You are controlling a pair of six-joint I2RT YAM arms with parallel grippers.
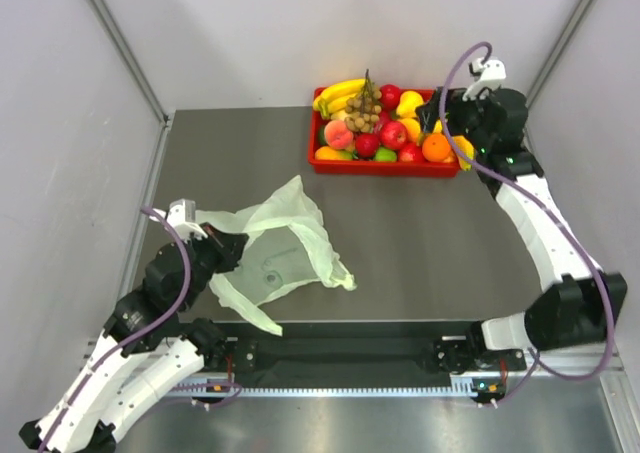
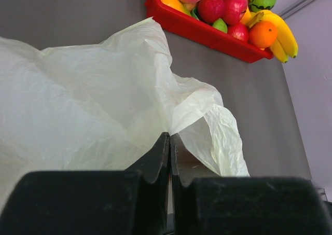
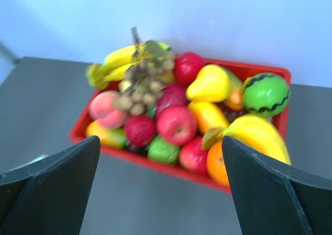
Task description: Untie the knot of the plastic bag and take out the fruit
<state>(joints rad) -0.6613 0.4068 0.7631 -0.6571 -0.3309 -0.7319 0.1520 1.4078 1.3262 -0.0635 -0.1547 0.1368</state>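
Note:
The pale green plastic bag is held up open over the grey table, its handle loops loose; no knot shows. My left gripper is shut on the bag's left edge, with the film pinched at the tips of my gripper. The fruit sits in the red tray: banana bunch, tan berry cluster, green dark-marked fruit. My right gripper hangs open and empty over the tray's right end; in the right wrist view the gripper frames the fruit.
The tray at the back also holds red apples, a pink peach, an orange and a yellow pear. Grey walls close in left, right and behind. Bare table lies between bag and tray.

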